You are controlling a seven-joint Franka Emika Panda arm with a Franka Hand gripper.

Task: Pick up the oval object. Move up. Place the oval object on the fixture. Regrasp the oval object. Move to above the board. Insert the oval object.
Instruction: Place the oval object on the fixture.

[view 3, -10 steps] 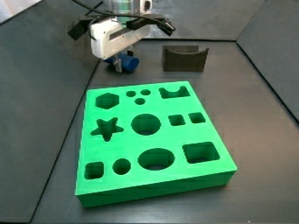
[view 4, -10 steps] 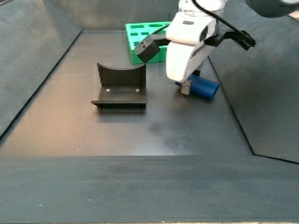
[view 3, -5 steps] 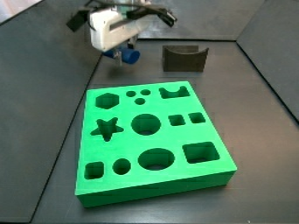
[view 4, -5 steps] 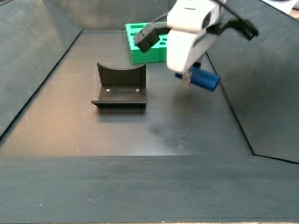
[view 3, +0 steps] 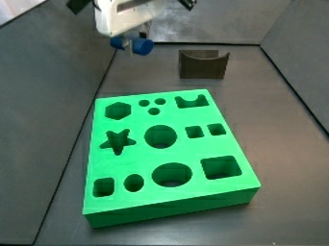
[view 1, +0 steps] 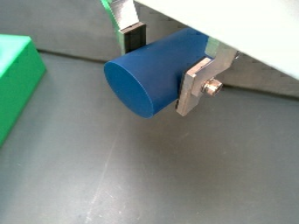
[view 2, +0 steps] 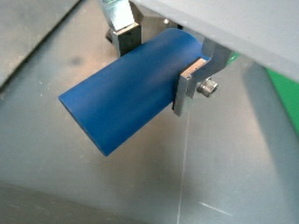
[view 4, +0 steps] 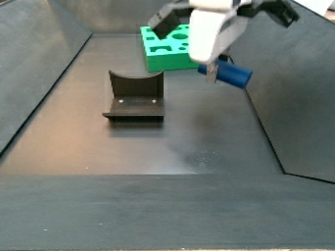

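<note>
Since a second ago my gripper (view 4: 215, 65) has gone up with the blue peg (view 4: 233, 75); back then the peg sat low at the floor beside the arm, now it hangs clear of the floor in both side views, the arm's white body nearly at the upper edge of the picture; in a side view the gripper (view 3: 134, 40) sits above the bare floor behind the green board (view 3: 166, 157), peg (view 3: 141, 42) showing just below it; fingers are clamped on the peg, one silver plate (view 1: 198, 83) pressed to its side and the other finger (view 1: 131, 33) on the opposite side, gripper (view 1: 165, 58) squeezing across the peg's (view 1: 149, 72) body; same grip in a wrist view, gripper (view 2: 158, 59) holding the peg (view 2: 126, 91) near one end so most of its length sticks out past the fingers (view 2: 191, 84); peg lies roughly level, its rounded end face turned toward the camera; dark notched block (view 4: 133, 95) stands on the floor, well apart from the peg and lower than it, nothing resting in its notch; I see the block (view 3: 202, 62) again in a side view, behind the board and off to the side of the gripper; board's (view 4: 167, 47) holes all look unfilled; a corner of the board (view 1: 17, 79) shows at the edge of a wrist view.
</note>
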